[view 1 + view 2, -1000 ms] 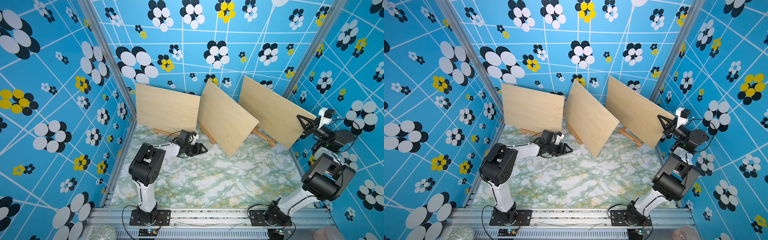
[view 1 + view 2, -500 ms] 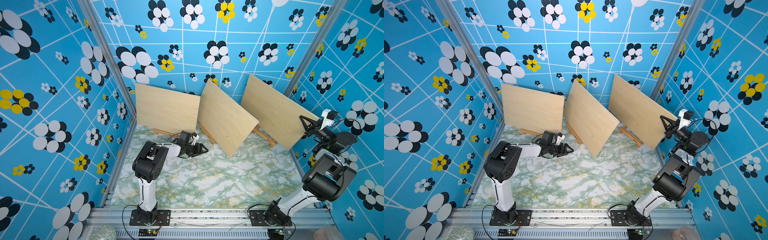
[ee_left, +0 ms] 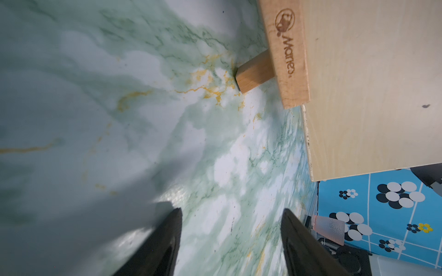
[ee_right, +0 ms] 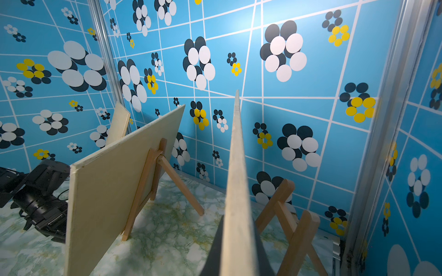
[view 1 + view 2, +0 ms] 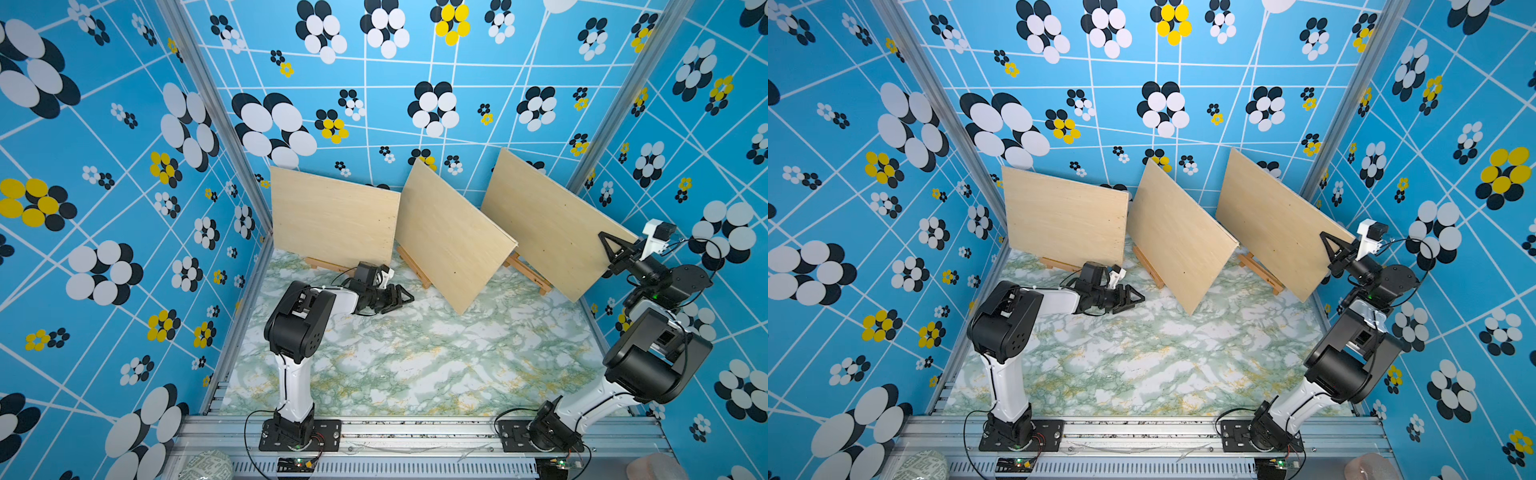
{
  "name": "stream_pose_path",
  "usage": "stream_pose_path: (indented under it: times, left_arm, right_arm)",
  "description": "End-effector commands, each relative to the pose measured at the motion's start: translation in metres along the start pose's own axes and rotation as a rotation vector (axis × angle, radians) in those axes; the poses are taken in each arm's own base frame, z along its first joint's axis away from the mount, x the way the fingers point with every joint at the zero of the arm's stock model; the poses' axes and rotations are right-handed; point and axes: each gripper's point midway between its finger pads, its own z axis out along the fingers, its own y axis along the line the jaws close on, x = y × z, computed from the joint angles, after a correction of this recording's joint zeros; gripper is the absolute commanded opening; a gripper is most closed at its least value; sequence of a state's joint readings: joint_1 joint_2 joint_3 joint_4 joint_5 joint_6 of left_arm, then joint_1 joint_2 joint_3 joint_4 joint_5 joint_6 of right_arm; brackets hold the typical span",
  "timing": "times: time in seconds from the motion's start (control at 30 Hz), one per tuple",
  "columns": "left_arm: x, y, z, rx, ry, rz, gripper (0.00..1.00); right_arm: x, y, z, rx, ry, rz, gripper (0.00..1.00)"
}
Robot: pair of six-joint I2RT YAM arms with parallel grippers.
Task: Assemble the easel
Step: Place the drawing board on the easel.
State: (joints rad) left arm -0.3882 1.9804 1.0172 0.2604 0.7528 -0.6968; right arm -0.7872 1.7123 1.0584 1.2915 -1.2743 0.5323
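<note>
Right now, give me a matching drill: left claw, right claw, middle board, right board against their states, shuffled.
Column 1
1. left claw
2. right claw
3. middle board
4. right board

Column 2
A. leaning on its easel, untouched
B. shut on a board's edge
C. open and empty over the marble table
D. pinched at its edge by a claw

Pairs: 1-C, 2-B, 3-A, 4-D
</note>
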Motion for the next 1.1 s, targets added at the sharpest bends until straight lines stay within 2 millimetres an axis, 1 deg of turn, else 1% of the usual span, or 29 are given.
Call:
stream_pose_path:
  times: [0.0,0.07,0.13,0.2,0.43,0.57,0.63,0.7,0.83,0.97,1.07]
  left_arm:
    - [0.002,0.004,0.001,0.009,0.001,-0.013,0.68]
    - [0.003,0.005,0.003,0.010,0.005,-0.017,0.68]
    - [0.002,0.005,0.003,0.012,0.006,-0.017,0.68]
    - [0.002,0.006,0.004,0.006,0.009,-0.013,0.68]
    - [-0.003,0.006,0.009,0.008,0.004,-0.015,0.68]
    - [-0.001,0.009,0.015,0.005,0.020,-0.019,0.68]
    - [-0.002,0.009,0.017,0.008,0.023,-0.020,0.68]
    - [-0.002,0.009,0.020,0.009,0.023,-0.022,0.68]
    - [-0.001,0.009,0.025,0.015,0.030,-0.023,0.67]
    - [-0.002,0.008,0.025,0.019,0.029,-0.021,0.67]
    - [-0.002,0.007,0.025,0.020,0.028,-0.020,0.67]
  right_arm:
    - [-0.040,0.008,-0.001,0.094,-0.122,-0.166,0.00]
    - [-0.030,0.006,-0.004,0.133,-0.128,-0.154,0.00]
    - [-0.026,0.004,-0.005,0.135,-0.120,-0.154,0.00]
    - [-0.029,-0.002,-0.007,0.150,-0.127,-0.151,0.00]
    - [-0.038,-0.012,-0.006,0.140,-0.132,-0.156,0.00]
    - [-0.054,-0.011,-0.003,0.117,-0.142,-0.185,0.00]
    - [-0.058,-0.011,-0.002,0.115,-0.146,-0.200,0.00]
    - [-0.058,-0.011,-0.002,0.116,-0.146,-0.201,0.00]
    - [-0.052,-0.016,-0.002,0.112,-0.138,-0.178,0.00]
    - [-0.040,-0.024,-0.006,0.129,-0.127,-0.145,0.00]
    - [-0.033,-0.025,-0.008,0.148,-0.127,-0.133,0.00]
